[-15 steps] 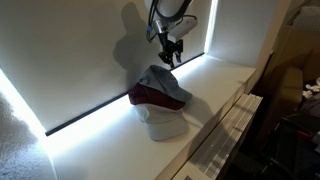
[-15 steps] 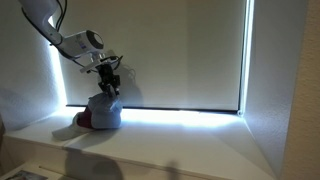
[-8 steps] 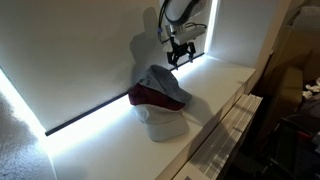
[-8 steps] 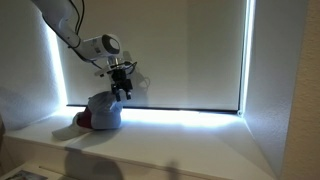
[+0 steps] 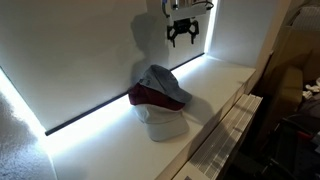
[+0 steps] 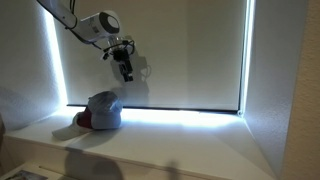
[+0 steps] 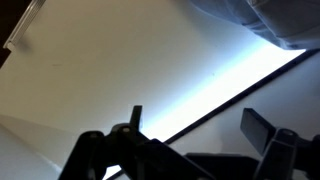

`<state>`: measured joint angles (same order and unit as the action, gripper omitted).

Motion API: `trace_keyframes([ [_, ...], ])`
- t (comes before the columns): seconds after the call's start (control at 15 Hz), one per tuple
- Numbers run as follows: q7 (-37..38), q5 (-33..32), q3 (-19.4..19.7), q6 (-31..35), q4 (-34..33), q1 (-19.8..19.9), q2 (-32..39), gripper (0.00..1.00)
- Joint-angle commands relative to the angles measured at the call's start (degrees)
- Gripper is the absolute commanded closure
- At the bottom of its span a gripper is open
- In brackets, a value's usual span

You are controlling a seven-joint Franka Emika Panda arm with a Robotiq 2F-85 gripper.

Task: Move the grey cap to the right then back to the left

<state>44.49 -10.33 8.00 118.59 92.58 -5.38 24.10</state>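
The grey cap [image 5: 164, 84] [image 6: 104, 102] lies on top of a pile, over a maroon cap [image 5: 143, 97] [image 6: 81, 120] and a pale off-white cap [image 5: 166, 126]. The pile sits on a white sill in front of a drawn blind. My gripper [image 5: 181, 42] [image 6: 126, 73] hangs open high above the pile and off to one side, touching nothing. In the wrist view the gripper [image 7: 196, 126] shows two spread fingers [image 7: 258, 128] with only the blind and a bright strip between them. Pale fabric [image 7: 255, 15] shows in the top right corner.
The white sill [image 5: 215, 85] [image 6: 190, 135] runs along the blind [image 6: 190, 50], with a bright light strip at the blind's foot. A slatted ledge [image 5: 235, 125] borders the sill's front edge. Dark furniture [image 5: 300, 90] stands beyond it.
The gripper has let go, opened wide and risen well above the pile, moving along the blind. The grey cap stays on the pile.
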Motion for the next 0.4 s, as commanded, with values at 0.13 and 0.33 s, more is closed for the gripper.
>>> trace_keyframes([
  [0.13, 2.8, -3.6, -0.7, -3.9, 1.6, 0.2, -5.3, 0.0],
  [0.33, 2.8, -3.7, -1.0, -4.5, 1.9, 0.3, -6.6, 0.0],
])
